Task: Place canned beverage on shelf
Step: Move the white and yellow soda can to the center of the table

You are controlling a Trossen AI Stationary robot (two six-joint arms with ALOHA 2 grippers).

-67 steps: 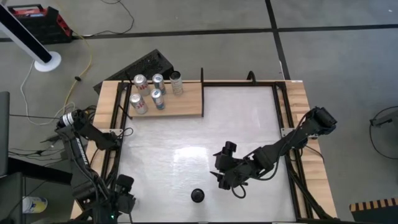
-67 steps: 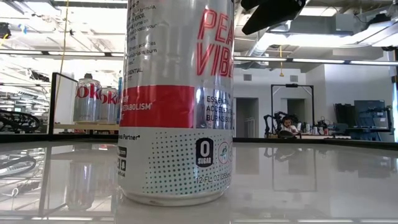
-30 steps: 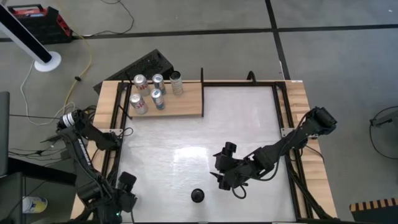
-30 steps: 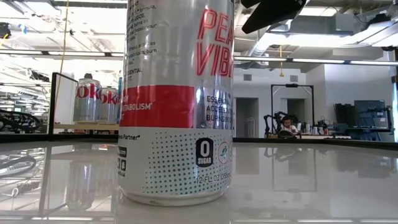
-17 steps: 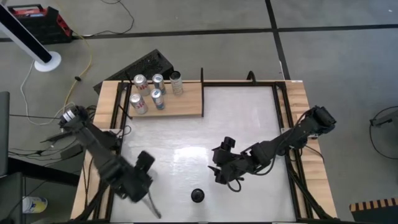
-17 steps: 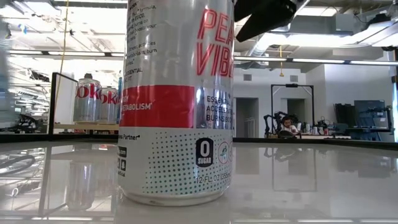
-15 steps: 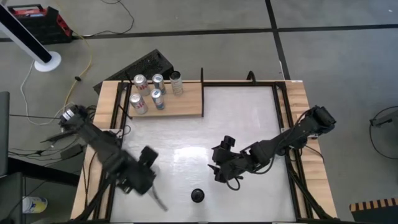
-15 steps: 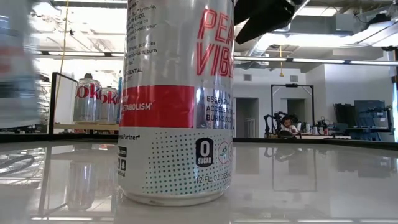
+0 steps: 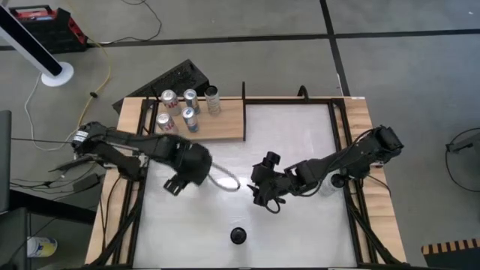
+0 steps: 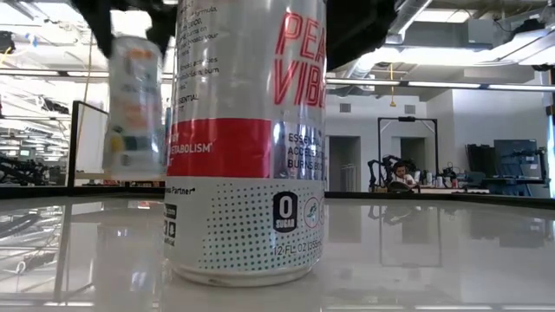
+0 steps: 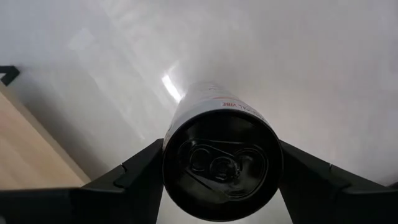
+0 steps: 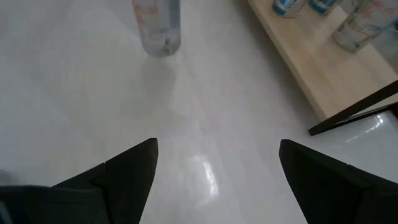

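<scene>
My left gripper (image 9: 204,175) is over the middle left of the white table, shut on a silver can (image 9: 225,181) with red print. In the left wrist view the can's top (image 11: 221,165) faces the camera. In the low view this can (image 10: 134,104) shows blurred. The light-wood shelf (image 9: 225,124) lies at the far left with several cans standing on it. My right gripper (image 9: 259,196) is open and empty near the table's middle (image 12: 217,146). Another silver and red can (image 9: 238,235) stands on its base near the front edge, right before the low camera (image 10: 247,139). My left gripper pinches the can between its two fingers (image 11: 140,171), one on each side of its wall (image 11: 171,146) just below the top rim. The fingers come from above, pointing down. The can hangs upright below them, clear of the table.
The white tabletop (image 9: 300,142) has free room at the far right and between the shelf and the arms. A pale can with a dark top stands beside my right arm. A thin dark post (image 9: 244,90) stands at the shelf's right end.
My left gripper has swung fast from the table's near left corner toward the far edge and the middle, carrying the can upright and clear of the table. My right gripper has drifted a little toward the far left, still open.
</scene>
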